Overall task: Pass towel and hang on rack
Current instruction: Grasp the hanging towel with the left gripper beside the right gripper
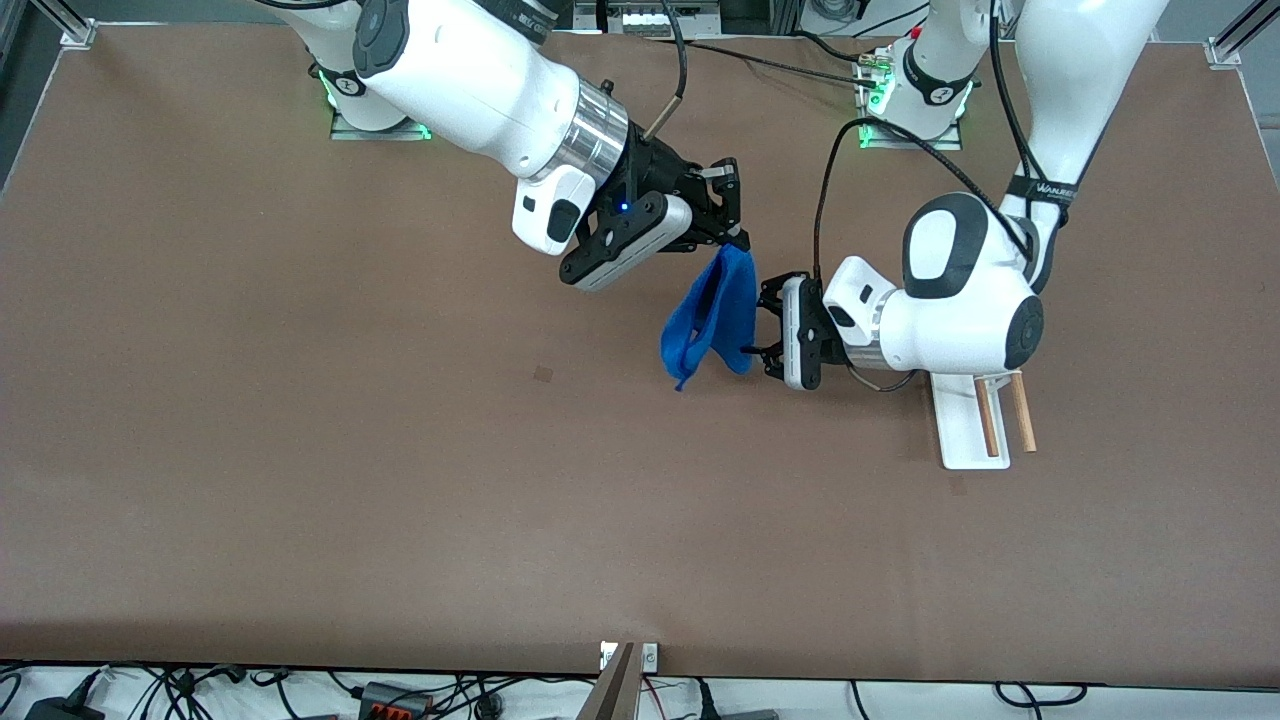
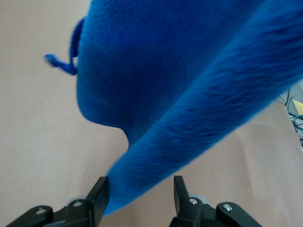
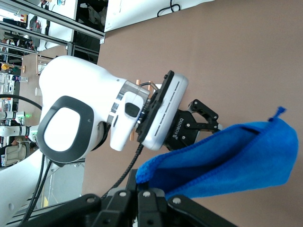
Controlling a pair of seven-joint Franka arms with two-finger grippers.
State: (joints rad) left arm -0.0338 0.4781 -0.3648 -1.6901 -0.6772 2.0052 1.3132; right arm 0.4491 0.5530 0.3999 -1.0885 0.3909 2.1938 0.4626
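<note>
1. Two grippers meet at one blue towel (image 1: 712, 318) in the front view, above the middle of the brown table (image 1: 300, 450). The right gripper (image 1: 737, 238) is clamped on the top corner of the towel, so the cloth hangs down from its fingertips in a folded, drooping shape. The left gripper (image 1: 752, 325) is level with the lower half of the towel, with its fingers on either side of the edge of the cloth. The rack (image 1: 975, 418) stands on the table just under the left arm's wrist, toward the left arm's end; its white base and two light-brown wooden rods are partly covered by the arm.

2. In the left wrist view, the towel (image 2: 189, 90) fills most of the picture. One lower flap of it comes down between the two black fingers (image 2: 99, 196). The jaws stand moderately apart: one finger touches the cloth, the other is a little away from it.

3. In the right wrist view, the right gripper (image 3: 142, 193) has its fingers pressed together on the towel (image 3: 227, 158), which stretches away from them. The left gripper (image 3: 208, 120) is just beside the hanging cloth, with its fingers reaching toward it.
</note>
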